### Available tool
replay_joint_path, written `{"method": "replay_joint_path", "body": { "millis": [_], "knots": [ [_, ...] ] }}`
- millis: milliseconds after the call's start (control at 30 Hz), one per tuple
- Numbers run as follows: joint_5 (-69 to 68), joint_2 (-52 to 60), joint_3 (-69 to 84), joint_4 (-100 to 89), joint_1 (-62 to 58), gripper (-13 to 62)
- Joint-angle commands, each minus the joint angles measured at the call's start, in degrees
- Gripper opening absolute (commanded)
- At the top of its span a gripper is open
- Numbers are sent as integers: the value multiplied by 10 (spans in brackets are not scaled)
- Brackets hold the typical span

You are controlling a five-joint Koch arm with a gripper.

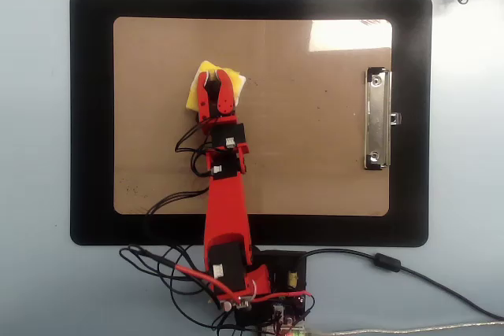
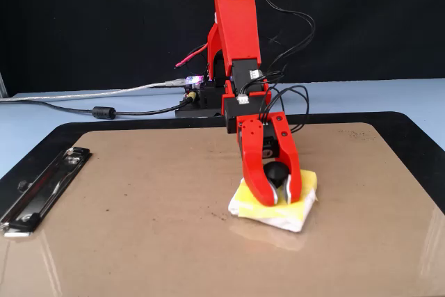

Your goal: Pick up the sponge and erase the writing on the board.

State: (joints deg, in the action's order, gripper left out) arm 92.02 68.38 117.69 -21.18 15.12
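Note:
The yellow sponge (image 1: 194, 97) (image 2: 308, 184) lies flat on the tan board (image 1: 315, 163) (image 2: 139, 206), left of the board's middle in the overhead view. My red gripper (image 1: 214, 78) (image 2: 280, 197) reaches down onto it. Its two fingers are shut on the round black knob (image 2: 278, 171) in the sponge's centre. No writing shows in either view. The sponge and gripper cover the spot where it could lie, so I cannot tell whether any marks are under them.
The board rests on a larger black mat (image 1: 90, 116) (image 2: 417, 151). A silver clip (image 1: 377, 120) (image 2: 42, 189) sits on the board's right short side in the overhead view. Loose cables (image 1: 165, 261) and the arm's base electronics (image 1: 283, 277) lie below the mat.

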Motion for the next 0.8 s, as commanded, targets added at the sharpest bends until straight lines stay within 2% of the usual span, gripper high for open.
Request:
{"method": "replay_joint_path", "body": {
  "millis": [0, 133, 233, 333, 567, 667, 767],
  "knots": [
    [19, 95, 107, 9, 8, -80],
    [18, 295, 303, 11, 16, -80],
    [18, 362, 351, 13, 18, -80],
    [18, 307, 307, 11, 21, -80],
    [31, -10, -17, 9, 30, -80],
    [43, -21, -37, 10, 65, -80],
    [62, 62, 50, 11, 79, -80]
  ]
}}
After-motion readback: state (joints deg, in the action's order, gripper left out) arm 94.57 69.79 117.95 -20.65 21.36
